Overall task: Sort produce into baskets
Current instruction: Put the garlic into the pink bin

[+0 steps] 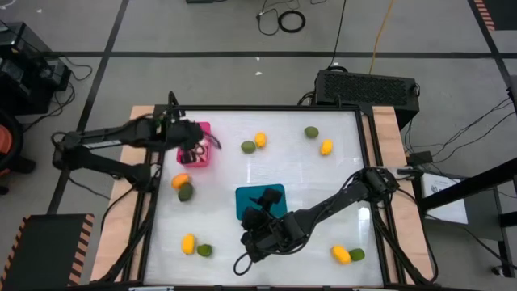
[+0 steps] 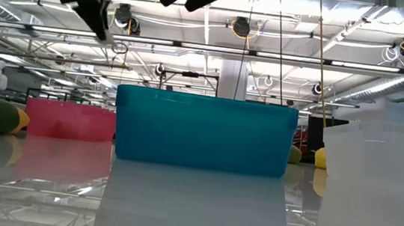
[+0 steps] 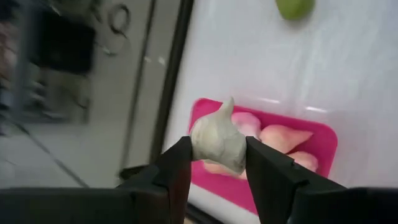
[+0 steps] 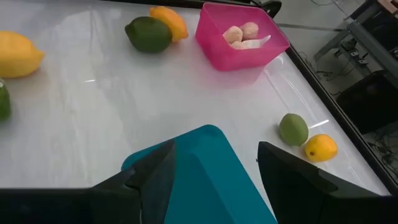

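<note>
Only the left wrist view shows that the left gripper [image 3: 217,162] has its fingers clamped on a pale garlic bulb [image 3: 217,138], right above the pink basket [image 3: 323,140], which sits near the surface's left edge with more bulbs inside. The right gripper [image 4: 214,168] hangs over the teal basket [image 4: 205,180], fingers apart, nothing in them. Yellow and green fruits [image 1: 248,146] lie scattered with plenty of bare surface between.

Grey floor [image 1: 202,32] w/ cables [image 1: 287,20]; ceiling trusses [image 2: 283,57] overhead.
</note>
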`<action>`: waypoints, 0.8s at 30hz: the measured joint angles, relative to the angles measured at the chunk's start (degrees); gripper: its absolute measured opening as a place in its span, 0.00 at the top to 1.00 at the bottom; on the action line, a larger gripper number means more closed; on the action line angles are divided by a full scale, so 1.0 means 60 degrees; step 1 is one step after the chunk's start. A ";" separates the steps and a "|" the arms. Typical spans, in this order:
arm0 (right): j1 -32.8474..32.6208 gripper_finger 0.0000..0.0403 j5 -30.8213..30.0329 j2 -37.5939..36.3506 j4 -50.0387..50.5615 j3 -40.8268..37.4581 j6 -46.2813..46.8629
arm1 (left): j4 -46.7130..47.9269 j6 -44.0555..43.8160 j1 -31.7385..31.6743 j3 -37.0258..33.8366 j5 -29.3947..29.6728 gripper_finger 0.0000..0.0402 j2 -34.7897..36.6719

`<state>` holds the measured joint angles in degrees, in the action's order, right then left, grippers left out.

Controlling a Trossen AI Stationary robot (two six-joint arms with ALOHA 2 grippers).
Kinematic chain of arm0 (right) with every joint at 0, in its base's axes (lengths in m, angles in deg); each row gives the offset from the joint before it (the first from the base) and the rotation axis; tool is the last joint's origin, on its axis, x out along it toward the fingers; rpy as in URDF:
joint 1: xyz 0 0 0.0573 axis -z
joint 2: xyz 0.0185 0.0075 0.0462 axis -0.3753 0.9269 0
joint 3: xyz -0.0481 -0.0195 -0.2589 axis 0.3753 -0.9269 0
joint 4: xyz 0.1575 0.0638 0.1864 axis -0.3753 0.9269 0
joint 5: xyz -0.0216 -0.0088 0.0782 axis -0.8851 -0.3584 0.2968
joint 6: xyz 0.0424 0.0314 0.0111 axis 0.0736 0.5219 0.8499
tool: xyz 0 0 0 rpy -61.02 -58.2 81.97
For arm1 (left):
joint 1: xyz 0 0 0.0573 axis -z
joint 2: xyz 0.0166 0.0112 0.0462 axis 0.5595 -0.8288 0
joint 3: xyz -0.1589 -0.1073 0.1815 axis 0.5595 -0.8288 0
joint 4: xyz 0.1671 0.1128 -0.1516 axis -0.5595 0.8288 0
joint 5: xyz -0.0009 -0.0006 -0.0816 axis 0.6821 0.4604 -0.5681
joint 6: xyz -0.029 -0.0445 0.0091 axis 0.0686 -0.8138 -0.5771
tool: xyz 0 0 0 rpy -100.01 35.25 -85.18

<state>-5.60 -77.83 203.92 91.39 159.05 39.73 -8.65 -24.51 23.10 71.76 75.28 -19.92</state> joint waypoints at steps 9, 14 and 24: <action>-0.0010 0.46 0.0003 0.0000 0.0298 0.0004 -0.0440 | -0.0937 0.0747 -0.2733 -0.1939 -0.1605 0.64 -0.0327; 0.0221 0.46 0.0021 0.0000 0.0543 0.0004 -0.2078 | -0.1106 0.0477 -0.3283 -0.2280 -0.2840 0.64 -0.0704; 0.1580 0.46 0.1455 0.0000 0.0499 0.0006 -0.4674 | -0.1213 -0.0545 -0.3468 -0.2281 -0.2459 0.51 -0.1002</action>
<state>3.88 -69.10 203.92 94.39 159.09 11.69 -15.93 -27.78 2.29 58.08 60.52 -25.93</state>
